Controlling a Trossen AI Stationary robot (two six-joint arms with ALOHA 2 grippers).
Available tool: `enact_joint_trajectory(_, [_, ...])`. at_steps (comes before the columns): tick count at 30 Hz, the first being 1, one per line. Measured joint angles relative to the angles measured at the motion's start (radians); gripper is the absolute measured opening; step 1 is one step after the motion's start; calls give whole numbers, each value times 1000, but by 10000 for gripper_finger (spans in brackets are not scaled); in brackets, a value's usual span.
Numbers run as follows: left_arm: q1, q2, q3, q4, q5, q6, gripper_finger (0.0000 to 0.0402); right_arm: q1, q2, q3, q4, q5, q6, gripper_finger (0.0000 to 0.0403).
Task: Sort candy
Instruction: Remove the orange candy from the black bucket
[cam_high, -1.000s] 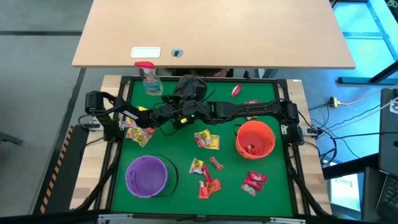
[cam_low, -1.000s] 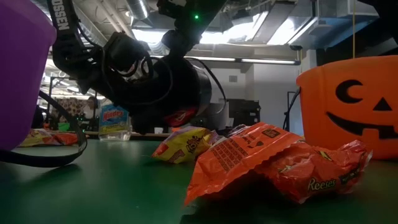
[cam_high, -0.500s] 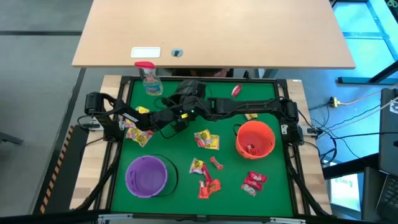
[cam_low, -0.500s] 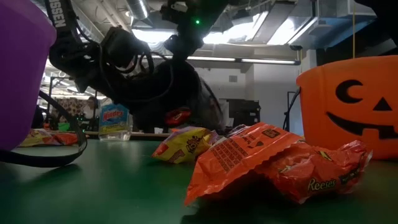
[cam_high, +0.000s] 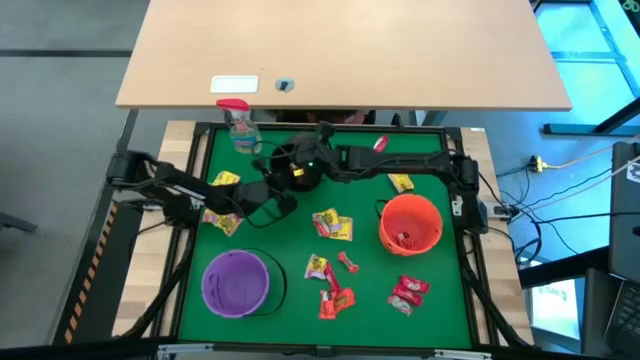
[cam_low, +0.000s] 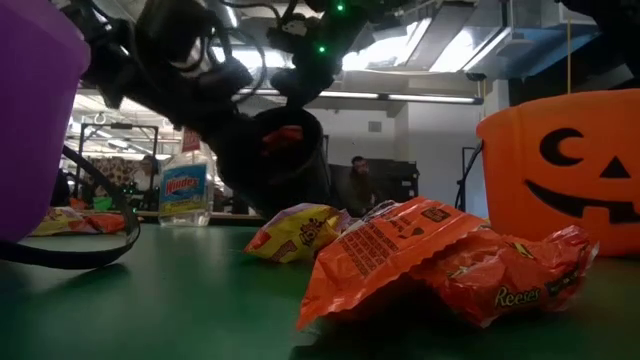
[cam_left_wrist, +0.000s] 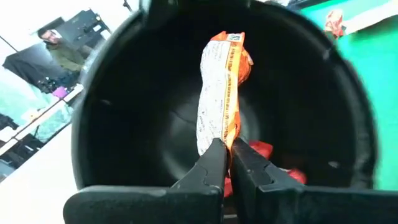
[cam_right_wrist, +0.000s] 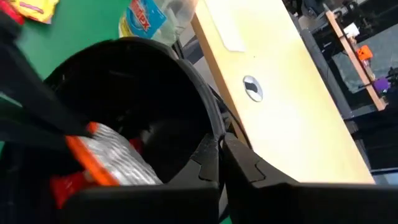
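overhead down, low level, wrists share black bucket (cam_left_wrist: 124, 112)

"Reese's" can be read on the orange candy packet (cam_low: 455, 265) lying nearest in the low view. The far spray bottle (cam_low: 184, 189) carries a blue label that looks like "Windex". Print on the other wrappers is too small to read.

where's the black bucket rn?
High view: the round black plastic bucket is lifted near the green mat's far edge, right of the clear spray bottle. The right gripper pinches its rim; the left gripper holds an orange candy packet inside.
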Motion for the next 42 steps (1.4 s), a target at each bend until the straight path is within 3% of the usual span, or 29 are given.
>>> enact_joint_trajectory(7, [-58,-82,0,-55,-46,0,0,-27,-3,14,-17,-75,40,0])
enact_joint_trajectory(18, [-154,-135,1,-87,-173,73,0,-73,-7,271,-234,-119,83,0])
enact_joint_trajectory(24, [-209,-135,33,-99,-209,107,0,-173,-9,308,-309,-387,174,0])
enact_joint_trajectory(30, [-294,-136,77,-100,-317,239,0,-272,-8,308,-342,-610,228,0])
enact_joint_trajectory(35, [-341,-192,83,-102,-346,280,0,-342,-8,303,-423,-838,242,0])
enact_joint_trajectory(39, [-358,-270,65,-105,-331,280,0,-368,-8,234,-409,-941,264,0])
enact_joint_trajectory(42, [-349,-312,51,-117,-301,273,0,-367,-8,155,-292,-997,285,0])
